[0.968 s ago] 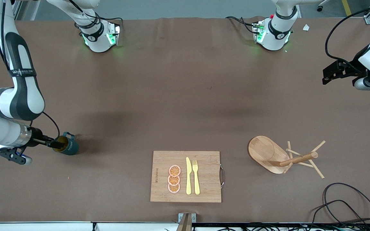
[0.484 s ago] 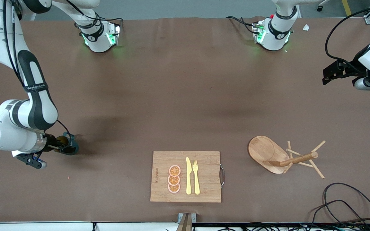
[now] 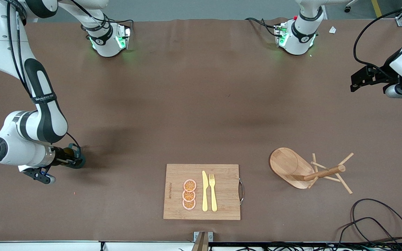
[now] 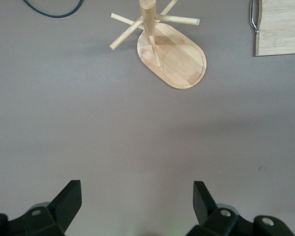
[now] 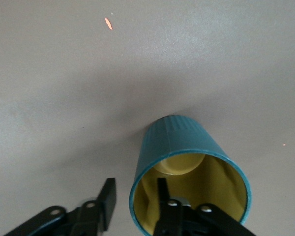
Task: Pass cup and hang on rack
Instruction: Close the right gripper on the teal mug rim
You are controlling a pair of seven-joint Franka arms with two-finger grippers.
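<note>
The teal cup (image 3: 78, 161) stands upright on the table near the right arm's end, its yellow inside facing my right gripper (image 3: 70, 161). In the right wrist view the cup (image 5: 177, 140) fills the lower middle. My right gripper (image 5: 135, 189) is closing and straddles the cup's wall: one finger (image 5: 162, 194) is inside the mouth and the other (image 5: 108, 194) is outside, with a gap to the rim. The wooden rack (image 3: 291, 167) stands toward the left arm's end and also shows in the left wrist view (image 4: 179, 59). My left gripper (image 3: 354, 83) waits open and empty (image 4: 137, 191) above that end.
A bamboo cutting board (image 3: 173, 177) with orange slices (image 3: 189, 194), a yellow knife (image 3: 205, 191) and a fork (image 3: 213, 191) lies near the front edge in the middle. Black cables (image 3: 379, 223) lie at the front corner by the rack. A small orange speck (image 5: 107, 23) lies near the cup.
The right arm has swung its elbow in over the table and pushed the gripper farther onto the cup's rim. The cup has barely shifted. The left arm has not moved.
</note>
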